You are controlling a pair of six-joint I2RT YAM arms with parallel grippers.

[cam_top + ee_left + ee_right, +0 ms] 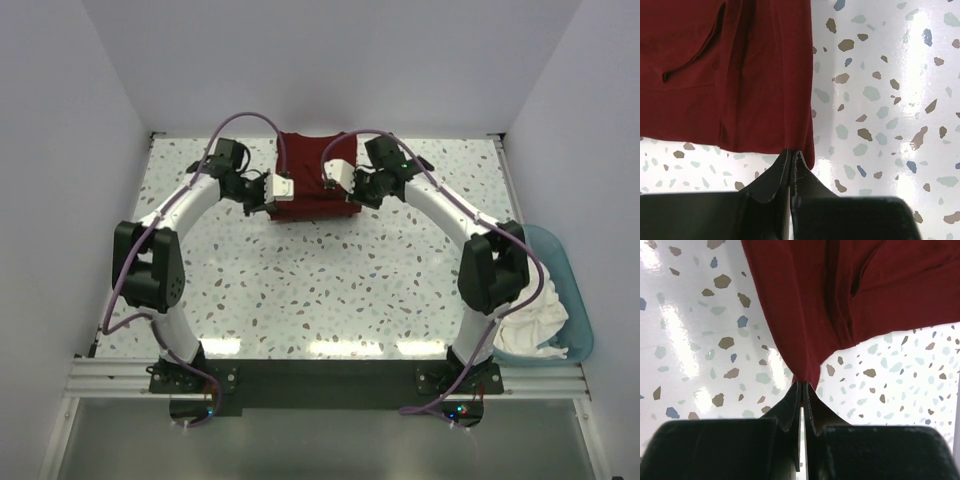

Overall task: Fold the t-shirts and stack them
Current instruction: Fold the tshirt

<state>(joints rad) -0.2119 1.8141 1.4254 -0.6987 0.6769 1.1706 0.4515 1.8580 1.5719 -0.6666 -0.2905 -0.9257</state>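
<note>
Blue tub [562,256] at worktop's [330,290] right edge holds white t-shirt [535,320]; left gripper [792,153] and right gripper [804,385] both clamp maroon t-shirt's [311,158] edge.

White arms [190,205], black joints [150,265], purple cables [245,118] — black tapered pincer fingers [772,177]

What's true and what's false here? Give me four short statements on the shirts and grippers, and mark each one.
1. The left gripper is shut on a corner of the maroon t-shirt. True.
2. The right gripper hangs open above the shirt. False: it is shut on the shirt's edge.
3. The white t-shirt lies in the light blue tub. True.
4. The maroon t-shirt lies by the arm bases. False: it is at the far side of the table.
</note>
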